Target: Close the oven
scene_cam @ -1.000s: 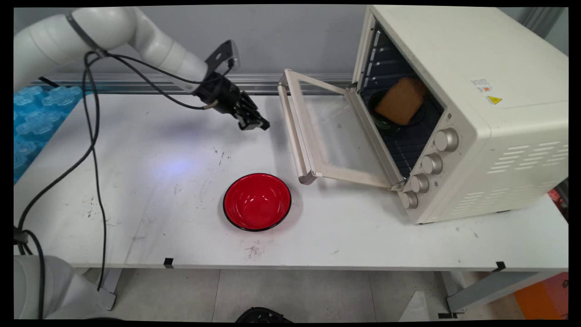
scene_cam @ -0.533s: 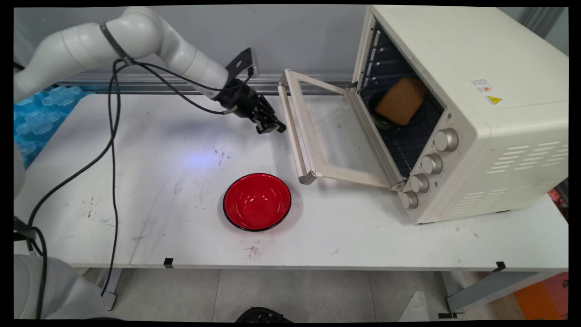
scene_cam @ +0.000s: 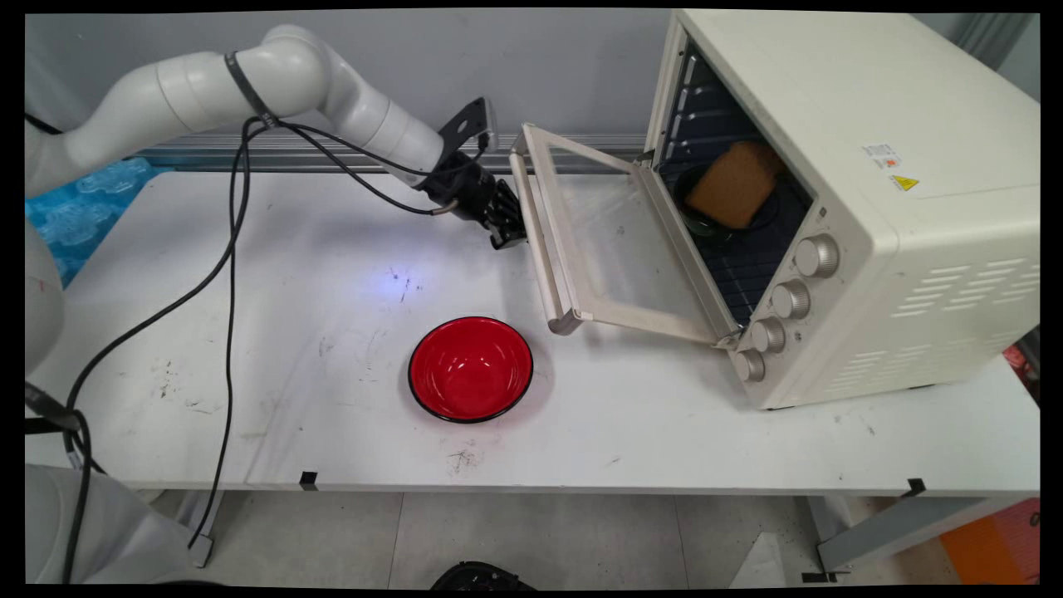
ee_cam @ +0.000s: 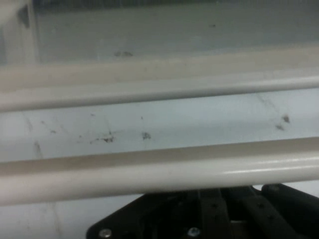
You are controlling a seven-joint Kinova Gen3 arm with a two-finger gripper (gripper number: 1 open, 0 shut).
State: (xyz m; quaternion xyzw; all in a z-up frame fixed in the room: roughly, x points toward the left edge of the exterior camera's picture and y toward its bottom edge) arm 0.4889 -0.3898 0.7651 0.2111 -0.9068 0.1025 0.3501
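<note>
White table, far edge: black two-finger gripper, grip state untellable, at cream oven door's handle bar; we advised squaring up centrally.

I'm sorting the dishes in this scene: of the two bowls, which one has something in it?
The dark bowl inside the open oven holds a brown slice of bread. The red bowl out on the table is empty.
</note>
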